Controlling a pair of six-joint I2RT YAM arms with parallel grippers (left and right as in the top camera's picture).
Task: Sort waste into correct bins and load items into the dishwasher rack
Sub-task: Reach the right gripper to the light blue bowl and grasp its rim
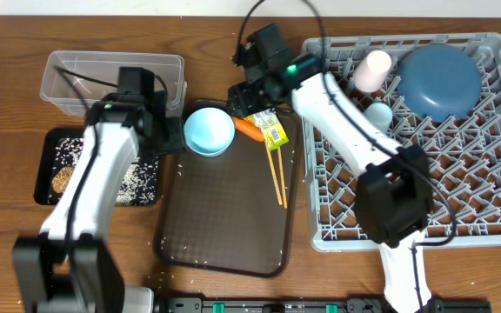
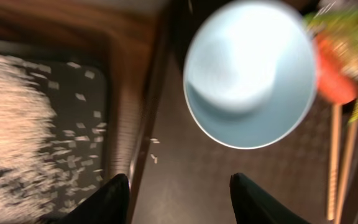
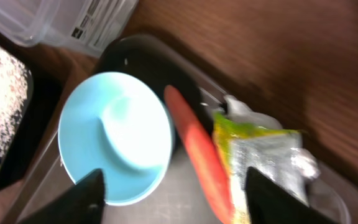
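The right gripper (image 3: 176,193) has its jaws spread wide. The orange carrot (image 3: 194,146) lies between them, low in the middle, just beside the wrapper (image 3: 263,152). The left gripper (image 2: 179,199) is spread too, with the small light-blue bowl (image 2: 247,74) above it. All sit on a brown tray (image 1: 224,217) on a wooden table (image 1: 7,87).
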